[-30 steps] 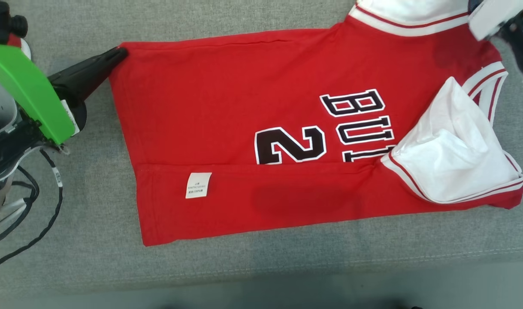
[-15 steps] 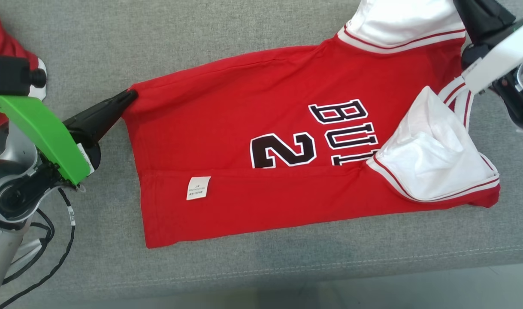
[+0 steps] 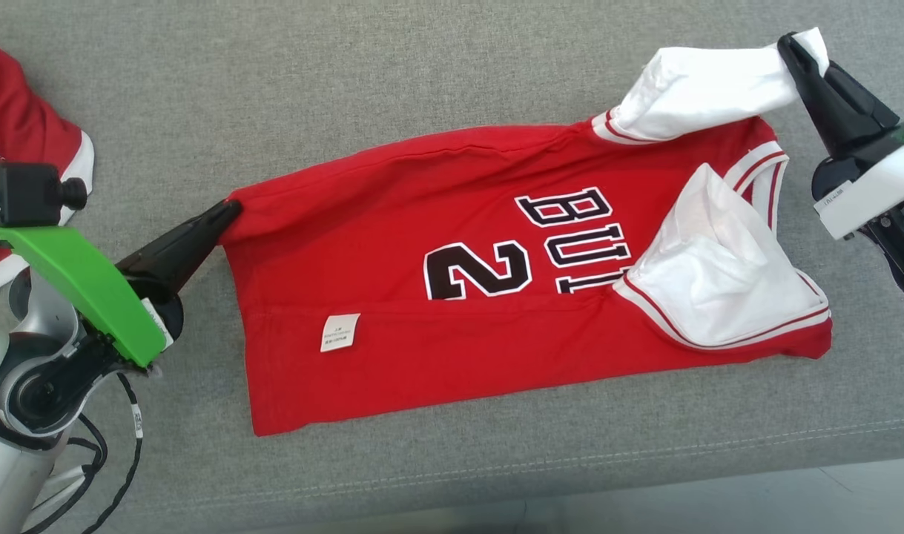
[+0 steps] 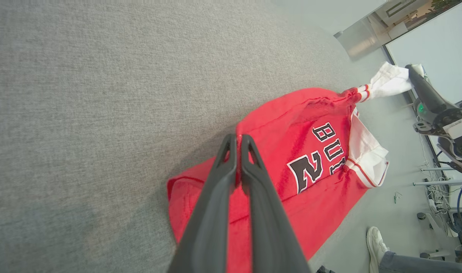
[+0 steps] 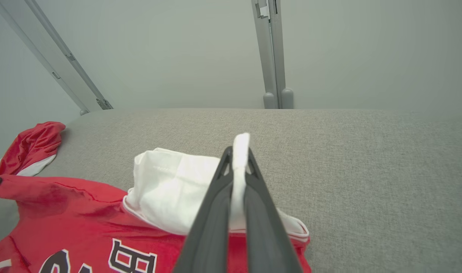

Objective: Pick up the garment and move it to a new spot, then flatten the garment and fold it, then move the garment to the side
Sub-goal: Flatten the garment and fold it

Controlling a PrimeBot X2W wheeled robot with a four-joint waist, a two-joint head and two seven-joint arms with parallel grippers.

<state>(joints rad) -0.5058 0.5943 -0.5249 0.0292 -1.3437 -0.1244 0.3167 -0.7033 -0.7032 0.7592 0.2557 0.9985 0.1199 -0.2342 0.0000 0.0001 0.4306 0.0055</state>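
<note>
The garment (image 3: 437, 222) is a red jersey with white sleeves and black lettering, lying partly folded on the grey cushion, its near edge turned over with a white label showing. My left gripper (image 3: 229, 211) is shut on its red hem corner at the left, also seen pinched between the fingers in the left wrist view (image 4: 238, 138). My right gripper (image 3: 789, 44) is shut on the tip of the far white sleeve (image 3: 696, 89), which stretches out from the shoulder; the white cloth sits between its fingers (image 5: 239, 151). The other white sleeve (image 3: 718, 274) lies folded over the front.
A second red garment (image 3: 21, 141) lies bunched at the cushion's left end, also in the right wrist view (image 5: 30, 146). The cushion's front edge (image 3: 570, 475) runs near the bottom. A person's foot (image 4: 376, 244) stands on the floor beyond it.
The head camera has shifted, showing more of the far cushion. Both grippers keep their hold; the white sleeve now stretches out taut from the shoulder and the hem corner is lifted toward the front edge.
</note>
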